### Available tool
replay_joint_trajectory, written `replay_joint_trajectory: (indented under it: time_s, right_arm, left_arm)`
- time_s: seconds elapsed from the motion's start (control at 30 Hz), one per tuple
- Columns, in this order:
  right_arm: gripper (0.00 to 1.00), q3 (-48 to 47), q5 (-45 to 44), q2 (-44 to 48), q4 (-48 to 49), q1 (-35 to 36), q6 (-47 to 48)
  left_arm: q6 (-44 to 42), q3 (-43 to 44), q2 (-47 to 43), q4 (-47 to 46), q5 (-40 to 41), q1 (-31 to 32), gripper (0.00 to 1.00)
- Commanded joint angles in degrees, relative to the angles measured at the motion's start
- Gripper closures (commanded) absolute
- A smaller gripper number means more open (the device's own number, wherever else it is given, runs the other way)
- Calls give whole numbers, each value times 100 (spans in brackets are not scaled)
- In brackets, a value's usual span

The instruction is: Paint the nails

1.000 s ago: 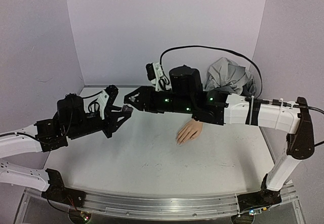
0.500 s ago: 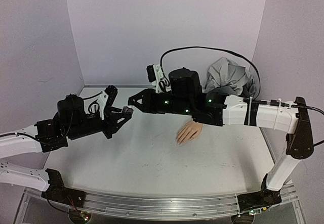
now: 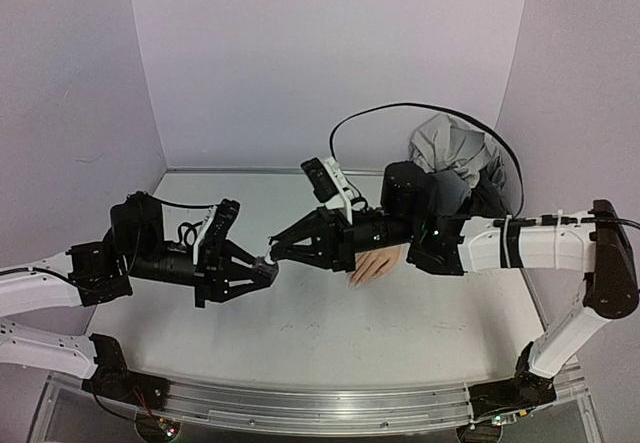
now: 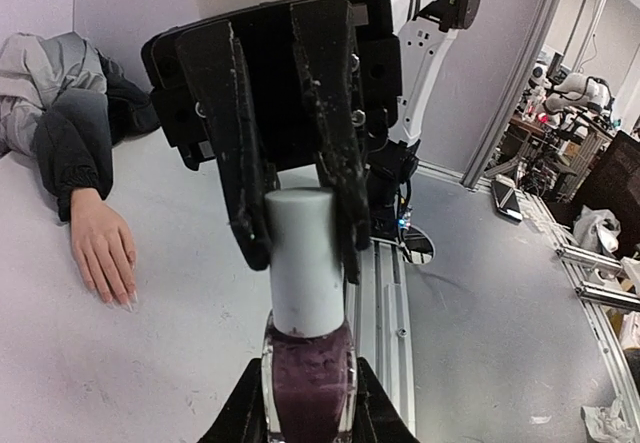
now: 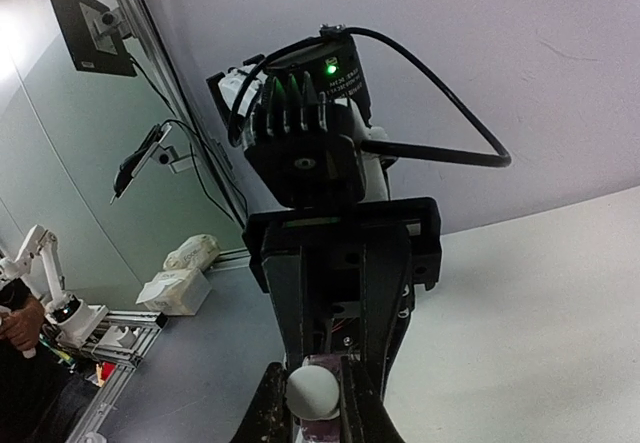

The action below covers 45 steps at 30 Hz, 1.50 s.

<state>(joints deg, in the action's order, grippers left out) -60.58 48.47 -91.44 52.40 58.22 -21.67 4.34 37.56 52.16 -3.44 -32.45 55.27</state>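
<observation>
My left gripper [image 3: 258, 271] is shut on a small bottle [image 4: 307, 388] of dark maroon polish and holds it above the table. The bottle's white cap [image 4: 305, 263] points at my right gripper [image 3: 278, 254], which is shut on the cap, one finger on each side. In the right wrist view the cap [image 5: 313, 391] sits between the right gripper's [image 5: 315, 395] fingers. The peach mannequin hand [image 4: 103, 251] lies palm down on the table, well apart from the bottle. Its nails [image 4: 127, 303] look pale and tiny. In the top view my right arm partly covers the hand [image 3: 372, 265].
A crumpled grey garment [image 3: 455, 153] lies at the back right, against the wall, with the mannequin's dark sleeve [image 4: 70, 158] running into it. The table's metal front rail [image 3: 320, 408] runs along the near edge.
Both grippers came down and nearer the front of the table with the bottle. My right gripper, open beside the cap a second ago, has shut on it.
</observation>
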Motion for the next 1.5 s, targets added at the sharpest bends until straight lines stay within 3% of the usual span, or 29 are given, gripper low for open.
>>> replay_joint_trajectory:
  time_s: [0.0, 0.03, 0.13, 0.2, 0.3, 0.5, 0.73, 0.93, 1.03, 1.23, 1.37, 1.47]
  right_arm:
    - [83, 95, -530, 601, 64, 225, 68]
    - [69, 83, -1118, 689, -199, 218, 67]
    - [47, -237, -3158, 781, -1506, 218, -223]
    - [37, -461, -3968, 718, -2160, 218, -593]
    - [29, -709, -4155, 524, -2440, 268, -1058]
    - [24, -1041, -4643, 257, -2440, 461, -1712]
    - [36, -1669, -4438, -293, -2460, 468, -2139]
    - [64, -1754, -4409, -504, -2466, 464, -2320]
    - [67, -1824, -4255, -629, -2459, 471, -2395]
    - [73, -1837, -4103, -717, -2417, 473, -2404]
    - [91, -1717, -4118, -623, -2382, 480, -2327]
    - [100, -1575, -4021, -512, -2355, 473, -2120]
  left_arm:
    - [-285, 15, -240, -728, 803, -25, 100]
    - [-325, -12, -267, -728, 1111, -25, 100]
    - [-396, -95, -283, -711, 2204, -25, 100]
    - [-424, -159, -287, -710, 2724, -18, 100]
    - [-753, -110, -184, -600, 3558, 147, 100]
    - [-1372, -29, 11, -573, 4864, 623, 100]
    - [-1553, 126, 340, -546, 5407, 954, 100]
    - [-1386, 67, 221, -543, 5550, 1068, 100]
    - [-1363, 76, 231, -539, 5590, 1081, 100]
    - [-1249, 120, 237, -509, 5582, 1082, 100]
    - [-1152, 127, 197, -478, 5412, 1083, 100]
    - [-889, 279, 180, -244, 4854, 1083, 100]
